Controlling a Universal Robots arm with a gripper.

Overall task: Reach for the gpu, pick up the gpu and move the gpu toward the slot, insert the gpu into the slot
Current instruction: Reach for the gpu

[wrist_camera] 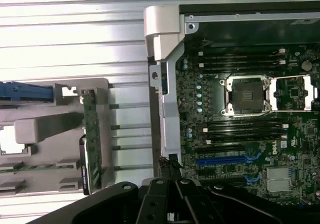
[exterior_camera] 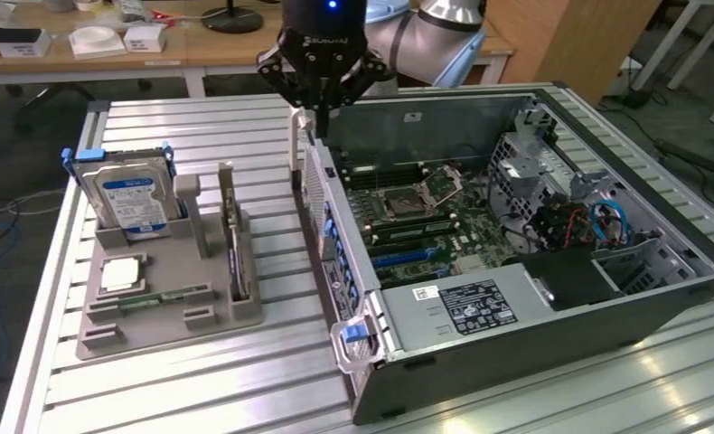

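Gpu [exterior_camera: 228, 231], upright on edge in grey holder [exterior_camera: 152, 312], likely racked so for an easy top grasp; untouched. Gripper [exterior_camera: 318, 110], pinched narrow and empty, hanging over computer case [exterior_camera: 514, 325] rear wall, well apart from holder.

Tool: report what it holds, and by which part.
Nothing. The tool hangs over the case wall; the gpu stands in the gray holder, apart from it.

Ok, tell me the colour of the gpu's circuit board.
Green; the gpu shows it best in the wrist view.
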